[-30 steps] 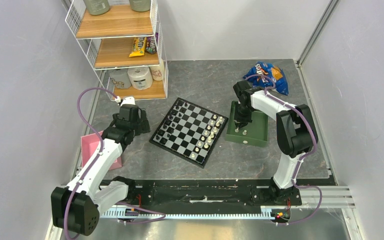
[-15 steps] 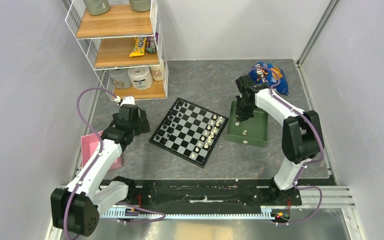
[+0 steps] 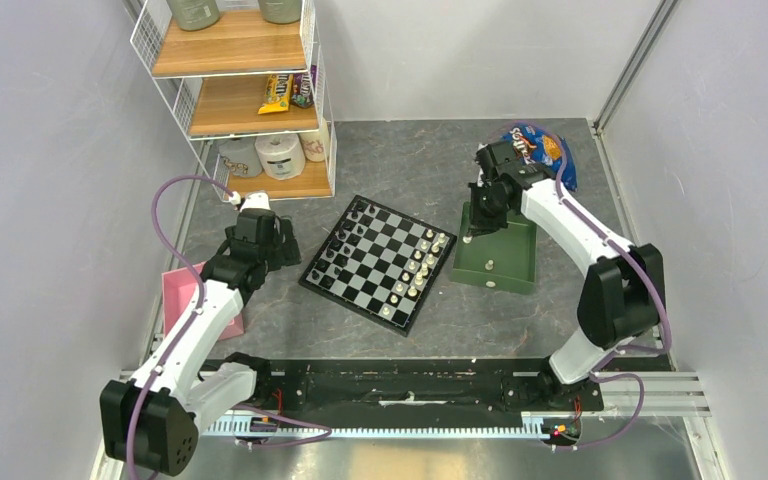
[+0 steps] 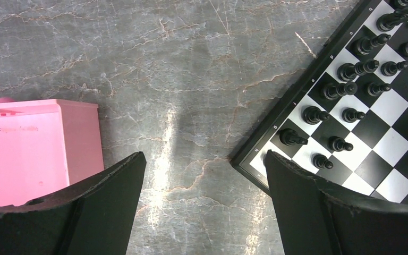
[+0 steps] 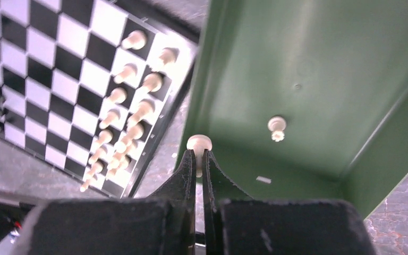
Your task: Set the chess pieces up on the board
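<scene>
The board (image 3: 375, 262) lies mid-table, with black figures along its left side and cream chess pieces (image 3: 415, 265) lined along its right side. My right gripper (image 3: 472, 232) is shut on one cream chess piece (image 5: 199, 143), whose round end sticks out past the fingertips. It hangs over the left rim of the green tray (image 5: 308, 64), close to the board (image 5: 58, 64). Another cream piece (image 5: 277, 126) lies on the tray floor. My left gripper (image 4: 204, 159) stands open over bare table, just left of the board's corner (image 4: 255, 159), with nothing between its fingers.
A pink box (image 4: 32, 149) sits left of my left gripper. A wire shelf rack (image 3: 245, 90) holding rolls and snacks stands at the back left. A blue snack bag (image 3: 540, 150) lies behind the green tray (image 3: 508, 268). Grey walls close in on both sides.
My right gripper has shut on a cream piece in the tray and lifted it towards the tray's left rim. The left arm has not moved.
</scene>
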Available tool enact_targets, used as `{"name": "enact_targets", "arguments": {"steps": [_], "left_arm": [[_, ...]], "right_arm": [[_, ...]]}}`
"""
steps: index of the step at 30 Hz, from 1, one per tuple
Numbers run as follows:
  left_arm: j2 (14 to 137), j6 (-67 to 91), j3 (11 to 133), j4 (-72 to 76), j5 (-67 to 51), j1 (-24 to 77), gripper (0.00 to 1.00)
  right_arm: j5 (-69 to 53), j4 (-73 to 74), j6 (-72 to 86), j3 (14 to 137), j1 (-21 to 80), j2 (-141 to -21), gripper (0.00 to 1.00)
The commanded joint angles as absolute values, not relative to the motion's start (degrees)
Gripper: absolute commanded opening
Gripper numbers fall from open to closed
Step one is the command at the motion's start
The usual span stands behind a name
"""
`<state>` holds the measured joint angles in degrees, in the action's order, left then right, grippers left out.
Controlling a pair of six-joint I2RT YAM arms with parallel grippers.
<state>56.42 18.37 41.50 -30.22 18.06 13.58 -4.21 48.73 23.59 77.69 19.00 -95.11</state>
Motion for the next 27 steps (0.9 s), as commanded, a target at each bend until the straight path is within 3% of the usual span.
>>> {"name": "enact_targets", "arguments": {"steps": [1,16,27], "left_arm": [[54.72,18.57,44.03,-29.62,17.01,13.45,0.9],[52.27,19.42,43.79,-30.41,17.17,13.45,0.9],[52.29,19.6,43.87,-30.43,16.69,13.45,0.9]], "right_arm": [[-7.66,49.89,17.38,78.4,24.31,-88.81,0.01],[-1.74,47.64,24.77,73.54,46.36,-88.66,0.01],[2.99,45.59,28.94,74.95,53.54,-96.68,0.0]]}}
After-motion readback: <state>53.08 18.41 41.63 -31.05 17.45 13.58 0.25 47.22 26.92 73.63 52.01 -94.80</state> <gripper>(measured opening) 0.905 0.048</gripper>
